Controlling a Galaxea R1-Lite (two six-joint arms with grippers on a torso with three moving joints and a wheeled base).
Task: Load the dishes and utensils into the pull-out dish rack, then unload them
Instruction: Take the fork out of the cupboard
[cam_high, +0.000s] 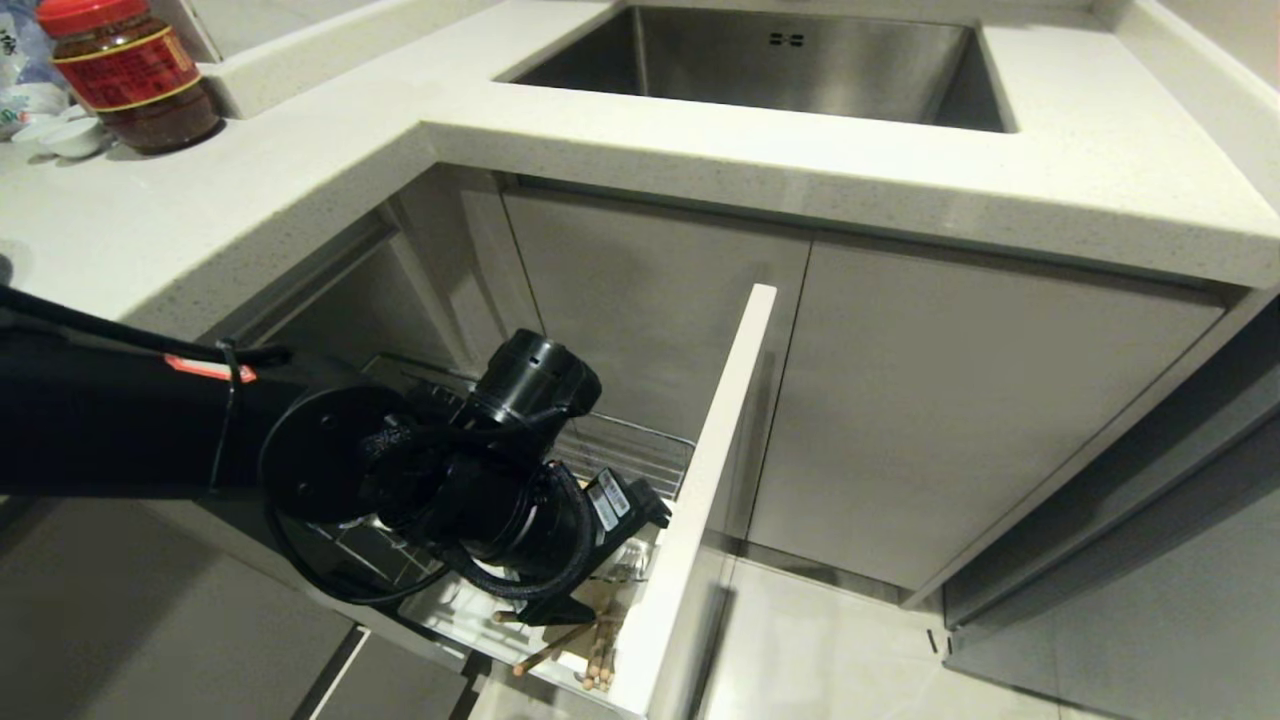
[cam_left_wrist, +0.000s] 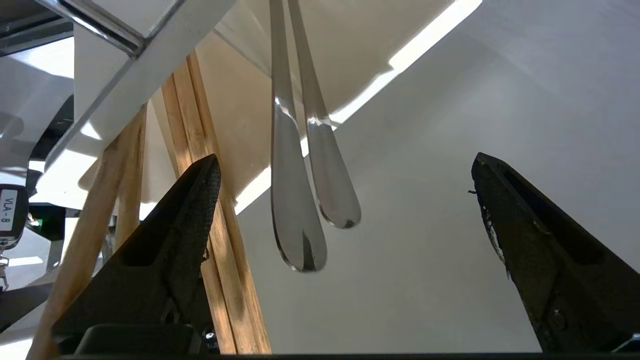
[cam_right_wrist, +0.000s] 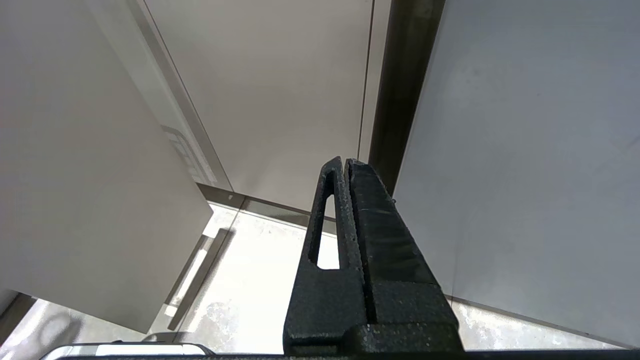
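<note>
The pull-out dish rack (cam_high: 640, 455) stands drawn out from under the counter, its white cabinet front (cam_high: 712, 480) edge-on and reaching toward the floor tiles. The left arm comes in from the left and bends down into the rack, and its bulky black wrist covers most of the basket, so only a strip of chrome wire behind it and a corner of the white utensil bin (cam_high: 450, 612) show from above. Below the wrist the wooden chopsticks (cam_high: 585, 650) poke out, leaning against the inside of the front panel. In the left wrist view, the left gripper (cam_left_wrist: 345, 200) has its fingers spread wide with nothing held between them; one black fingertip (cam_left_wrist: 200, 200) lies across the chopsticks (cam_left_wrist: 195, 130), while two silver cutlery handles (cam_left_wrist: 300, 200) stand side by side in the gap, apart from both fingers. A chrome bar (cam_left_wrist: 107, 27) and the bin's white wall (cam_left_wrist: 350, 60) crowd close behind them. The right gripper (cam_right_wrist: 345, 165) hangs away from the work, fingers pressed together, pointing at closed grey cabinet doors (cam_right_wrist: 275, 90) and pale floor. On the counter above, a red-lidded jar of dark sauce (cam_high: 130, 70) sits at the far left beside small white dishes (cam_high: 70, 135), and the steel sink (cam_high: 790, 65) lies further along. No plate or bowl shows in the rack.
</note>
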